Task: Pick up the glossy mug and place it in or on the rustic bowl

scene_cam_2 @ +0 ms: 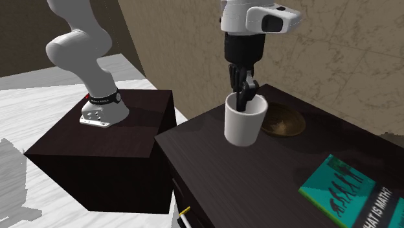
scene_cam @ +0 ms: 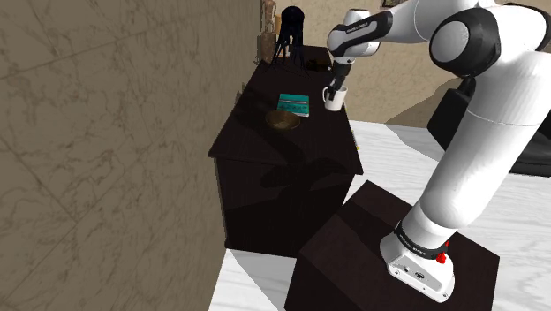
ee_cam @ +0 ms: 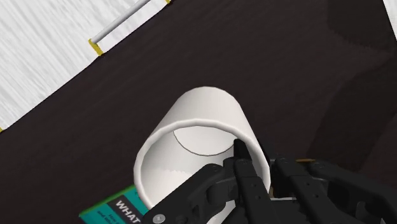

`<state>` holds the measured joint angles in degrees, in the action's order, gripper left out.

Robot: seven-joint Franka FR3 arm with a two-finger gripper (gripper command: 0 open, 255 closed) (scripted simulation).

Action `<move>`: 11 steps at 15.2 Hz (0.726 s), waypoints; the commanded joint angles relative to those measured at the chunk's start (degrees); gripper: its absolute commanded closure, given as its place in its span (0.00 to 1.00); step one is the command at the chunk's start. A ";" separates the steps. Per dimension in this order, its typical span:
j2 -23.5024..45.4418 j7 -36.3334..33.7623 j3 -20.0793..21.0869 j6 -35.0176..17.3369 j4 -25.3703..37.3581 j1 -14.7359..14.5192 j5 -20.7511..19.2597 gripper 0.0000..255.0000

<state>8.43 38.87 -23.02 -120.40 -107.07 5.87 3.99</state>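
The dark boxy stand (scene_cam: 380, 247) sits closest, on a pale floor (scene_cam: 521, 212), with the white arm (scene_cam: 477, 132) bolted to its top and bending over towards a dark cabinet (scene_cam: 283, 190). The cabinet is set against a veined beige wall (scene_cam: 106, 132). A white drawer handle (ee_cam: 127, 27) with yellow ends pokes out from its front below the top's edge.

On the cabinet top, the brown bowl (scene_cam: 284, 119) comes first, about midway between the shoulder view's left and right edges of the top and sitting upright. Just past it, about the middle of the top, a teal book (scene_cam: 295, 103) lies flat.

The white mug (scene_cam: 333, 100) is beside the book, towards the edge on the shoulder view's right, and it hangs from the black gripper (scene_cam: 334, 88). The two fingers are clamped on the mug's rim, one inside the cup and one outside the wall, seen plainly from the wrist. The mug tips slightly in that grip. From the second exterior view it hangs close in front of the bowl, apart from it. I cannot tell for sure whether its base is clear of the top.

At the far end of the cabinet top stands a black object on thin legs (scene_cam: 291, 31).
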 commanded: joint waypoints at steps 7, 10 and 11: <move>7.25 -8.39 3.57 4.05 11.05 -4.39 1.03 1.00; 10.82 -11.22 4.70 6.12 16.59 -5.79 1.51 1.00; 12.13 -12.14 5.06 6.90 18.66 -6.20 1.67 1.00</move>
<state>19.26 27.53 -18.28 -114.16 -90.35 -0.02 5.45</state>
